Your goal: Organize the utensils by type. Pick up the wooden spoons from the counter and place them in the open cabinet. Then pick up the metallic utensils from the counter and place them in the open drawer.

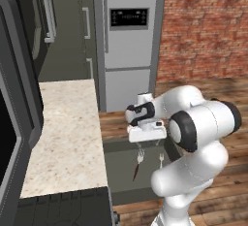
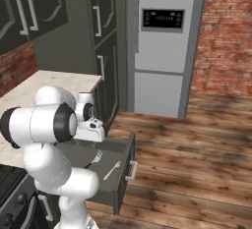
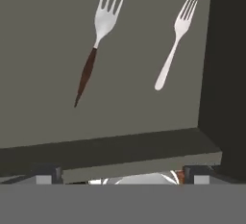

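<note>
Claw [image 1: 147,145] open, empty above drawer [image 3: 144,122]: brown-handled fork [image 3: 96,40] at 11, silver fork [image 3: 174,45] at 1, both sorted inside

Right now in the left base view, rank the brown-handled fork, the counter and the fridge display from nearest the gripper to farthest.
1. Brown-handled fork, in the open drawer just below the gripper.
2. Counter, off to the left.
3. Fridge display, high up behind.
</note>
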Motion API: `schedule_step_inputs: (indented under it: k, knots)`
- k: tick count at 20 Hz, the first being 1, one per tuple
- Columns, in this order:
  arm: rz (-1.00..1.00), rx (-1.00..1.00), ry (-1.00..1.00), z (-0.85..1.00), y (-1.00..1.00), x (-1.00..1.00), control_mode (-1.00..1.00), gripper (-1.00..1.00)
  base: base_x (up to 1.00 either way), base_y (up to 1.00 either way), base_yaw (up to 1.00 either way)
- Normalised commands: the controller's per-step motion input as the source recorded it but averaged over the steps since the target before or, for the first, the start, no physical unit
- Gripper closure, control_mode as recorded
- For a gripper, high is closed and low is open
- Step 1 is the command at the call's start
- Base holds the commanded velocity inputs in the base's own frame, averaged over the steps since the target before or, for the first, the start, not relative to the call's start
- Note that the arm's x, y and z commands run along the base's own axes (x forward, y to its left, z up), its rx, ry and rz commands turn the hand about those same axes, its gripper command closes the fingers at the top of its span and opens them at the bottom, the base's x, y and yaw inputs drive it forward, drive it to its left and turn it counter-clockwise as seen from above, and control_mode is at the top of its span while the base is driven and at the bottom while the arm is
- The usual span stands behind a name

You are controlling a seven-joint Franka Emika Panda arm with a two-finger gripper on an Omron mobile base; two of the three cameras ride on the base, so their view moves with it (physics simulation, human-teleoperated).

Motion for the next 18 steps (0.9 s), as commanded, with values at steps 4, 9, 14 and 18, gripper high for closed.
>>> schedule_step_inputs:
  k: [4, 9, 14, 18]
  knots:
    - [0.24, 0.00, -0.19, 0.49, -0.30, -0.40, -1.00, -1.00, 0.00, 0.00, 0.00]
    - [0.20, 0.00, -0.18, 0.49, -0.23, -0.42, -1.00, -1.00, 0.00, 0.00, 0.00]
    - [0.12, 0.00, -0.24, 0.50, -0.18, -0.59, -1.00, -1.00, 0.00, 0.00, 0.00]
    - [0.05, 0.02, -0.30, 0.39, -0.13, -0.68, -1.00, -1.00, 0.00, 0.00, 0.00]
